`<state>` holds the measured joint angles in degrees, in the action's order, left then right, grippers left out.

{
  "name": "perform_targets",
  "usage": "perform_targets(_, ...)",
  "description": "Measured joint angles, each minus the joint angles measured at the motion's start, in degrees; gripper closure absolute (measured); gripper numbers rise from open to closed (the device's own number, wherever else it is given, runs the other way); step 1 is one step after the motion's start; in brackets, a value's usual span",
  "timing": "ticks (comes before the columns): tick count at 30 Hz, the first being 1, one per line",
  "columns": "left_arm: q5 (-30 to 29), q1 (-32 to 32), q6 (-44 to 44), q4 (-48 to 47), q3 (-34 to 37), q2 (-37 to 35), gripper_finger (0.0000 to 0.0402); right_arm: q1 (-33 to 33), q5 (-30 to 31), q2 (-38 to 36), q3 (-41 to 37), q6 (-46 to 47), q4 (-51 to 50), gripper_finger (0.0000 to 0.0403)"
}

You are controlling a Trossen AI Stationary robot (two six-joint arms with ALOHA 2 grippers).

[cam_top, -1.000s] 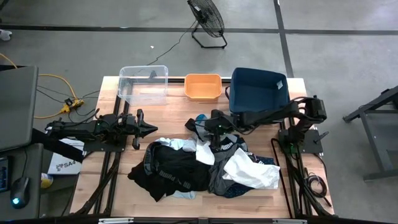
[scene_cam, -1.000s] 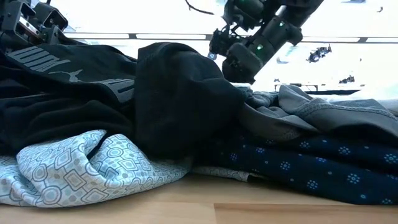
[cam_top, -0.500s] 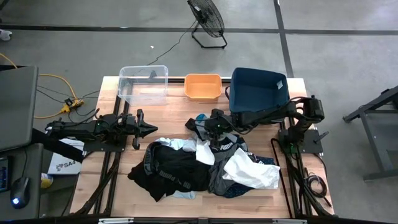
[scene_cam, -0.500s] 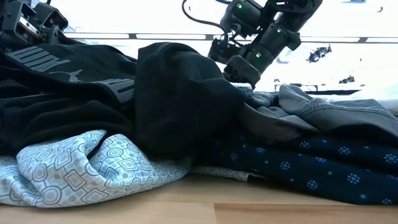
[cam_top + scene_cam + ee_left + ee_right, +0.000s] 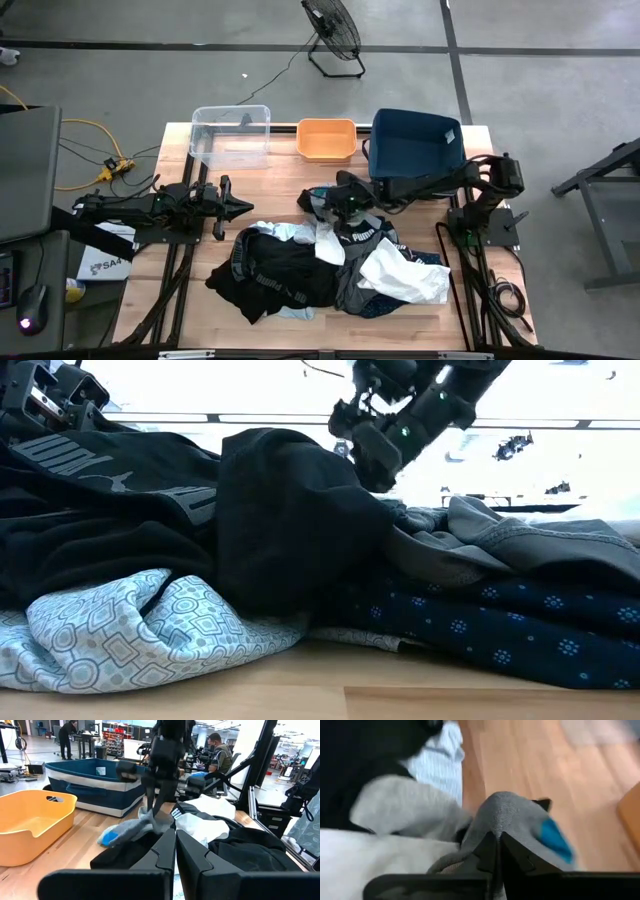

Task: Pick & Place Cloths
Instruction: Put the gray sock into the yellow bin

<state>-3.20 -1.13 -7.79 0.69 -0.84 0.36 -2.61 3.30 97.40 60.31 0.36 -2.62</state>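
Grey cloth (image 5: 512,815) with blue patch, pinched in the clenched right hand (image 5: 494,851).

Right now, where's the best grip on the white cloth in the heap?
Pinch a crumpled fold near the middle of the white cloth, coming straight down from above: it lies uppermost and uncovered, on the right arm's side. The right gripper is nearest, but is shut on the grey cloth.

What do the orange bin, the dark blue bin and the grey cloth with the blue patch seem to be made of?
Orange bin: likely moulded plastic, smooth and matte, with a rounded rim and a handle slot.
Dark blue bin: seemingly fabric, its rim a little uneven, pale band at the base; stiff plastic is possible.
Grey cloth with the blue patch: soft knit fabric, fine ribs visible, pinched in the shut right gripper.
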Motion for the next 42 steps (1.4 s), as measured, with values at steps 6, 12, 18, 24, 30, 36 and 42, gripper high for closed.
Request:
perform_targets(6, 0.04, -0.01, 0.00, 0.00, 0.00, 0.00, 0.0389, -0.44, 5.71, -1.60, 5.50, -1.00, -0.80, 0.0397)
perform_targets(12, 0.13, -0.01, 0.00, -0.02, 0.00, 0.02, 0.0389, -2.96, 9.75, -2.42, 9.54, -3.19, -0.86, 0.0398)
perform_targets(18, 0.09, -0.01, 0.00, -0.02, 0.00, 0.02, 0.0389, -7.01, 12.34, -2.40, 11.59, -3.06, -0.52, 0.0398)
perform_targets(24, 0.11, 0.00, 0.00, -0.02, 0.00, 0.02, 0.0389, -12.13, 17.08, -2.38, 11.53, 3.62, -1.05, 0.0398)
perform_targets(30, 0.09, -0.01, 0.00, -0.02, 0.00, 0.00, 0.0389, -17.33, 19.63, -1.39, 11.50, 15.13, -3.46, 0.0398)
perform_targets(36, 0.09, -0.02, 0.00, -0.02, 0.00, 0.02, 0.0389, -21.59, 15.35, 1.52, 11.53, 19.21, -2.47, 0.0398)
perform_targets(42, 0.05, 0.00, 0.00, -0.01, 0.00, 0.01, 0.0389, -24.13, 12.76, 6.41, 11.53, 20.84, -1.45, 0.0398)
